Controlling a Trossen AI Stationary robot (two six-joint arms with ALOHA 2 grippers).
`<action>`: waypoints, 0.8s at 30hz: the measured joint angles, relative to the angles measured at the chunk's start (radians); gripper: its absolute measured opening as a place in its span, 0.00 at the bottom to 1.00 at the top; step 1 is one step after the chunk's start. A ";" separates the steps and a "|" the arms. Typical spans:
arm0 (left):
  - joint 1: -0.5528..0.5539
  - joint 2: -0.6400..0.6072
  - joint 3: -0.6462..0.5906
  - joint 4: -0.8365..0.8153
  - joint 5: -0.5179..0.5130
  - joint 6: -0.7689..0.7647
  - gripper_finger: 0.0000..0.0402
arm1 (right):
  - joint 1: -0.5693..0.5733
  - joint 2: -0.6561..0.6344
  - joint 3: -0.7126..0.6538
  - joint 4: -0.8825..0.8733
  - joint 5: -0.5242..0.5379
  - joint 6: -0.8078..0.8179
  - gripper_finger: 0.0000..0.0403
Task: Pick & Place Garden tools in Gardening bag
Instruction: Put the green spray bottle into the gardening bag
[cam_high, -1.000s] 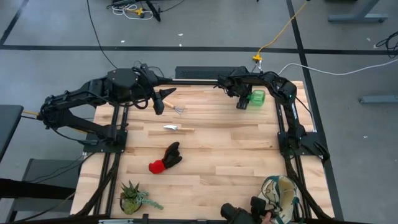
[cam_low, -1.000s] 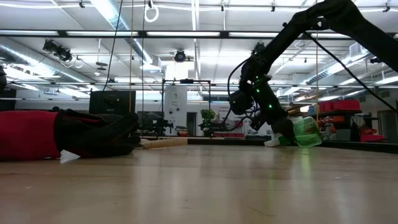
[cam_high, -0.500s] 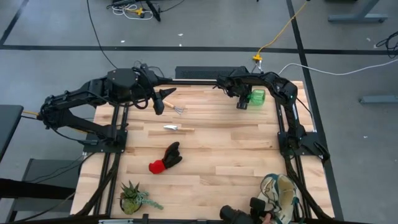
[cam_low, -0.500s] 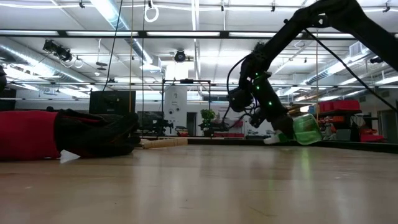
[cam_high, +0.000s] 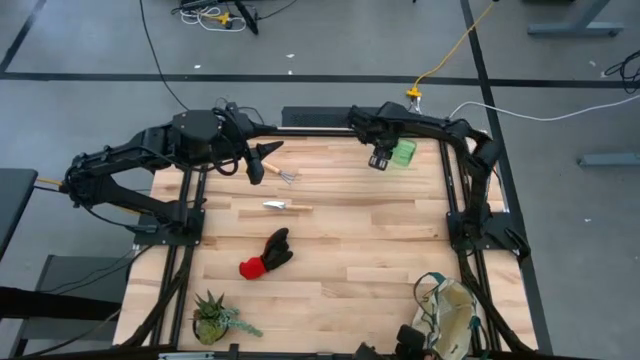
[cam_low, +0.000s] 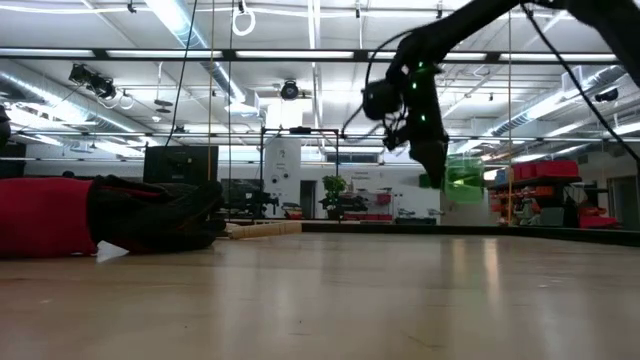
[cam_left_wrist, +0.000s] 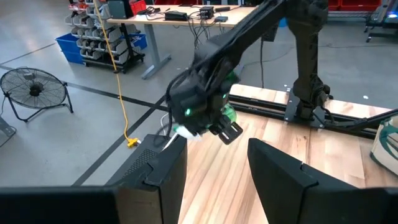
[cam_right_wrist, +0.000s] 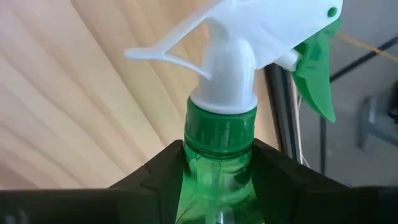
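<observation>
garden tools, figure legend, ordered from largest item to smallest. light wooden slatted table (cam_high: 340, 250): carries most of the set. small beige canvas gardening bag with dark green trim (cam_high: 452, 312): at the table's near right corner, well apart from every tool; its mouth faces up, and nothing can be made out inside it. right end effector (cam_high: 383, 157): raised over the far right part of the table, fingers closed on the neck of the bright green plastic spray bottle with white trigger head (cam_right_wrist: 231, 112), which hangs clear of the table in the low view. left end effector (cam_high: 262, 155): waiting at the far left, fingers parted and holding nothing. red-and-black glove pair (cam_high: 266, 254): lying near the table's middle. wooden-handled metal rake (cam_high: 275, 173) and wooden-handled metal trowel (cam_high: 287, 207): lying beside the left end effector. judgement on the step in hand: carry the bottle level and high across to the bag, centre it over the mouth, lower it inside before releasing; a grip on the neck alone may let the body swing.
</observation>
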 joint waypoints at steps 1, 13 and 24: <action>0.000 0.000 0.000 0.000 0.000 0.000 0.44 | 0.007 -0.022 0.000 0.013 -0.007 0.010 0.42; 0.000 0.000 0.000 0.001 0.000 0.000 0.44 | 0.106 -0.274 0.000 0.064 -0.010 0.153 0.42; 0.000 0.000 0.000 0.001 0.000 0.000 0.44 | 0.280 -0.457 0.000 0.131 -0.008 0.283 0.42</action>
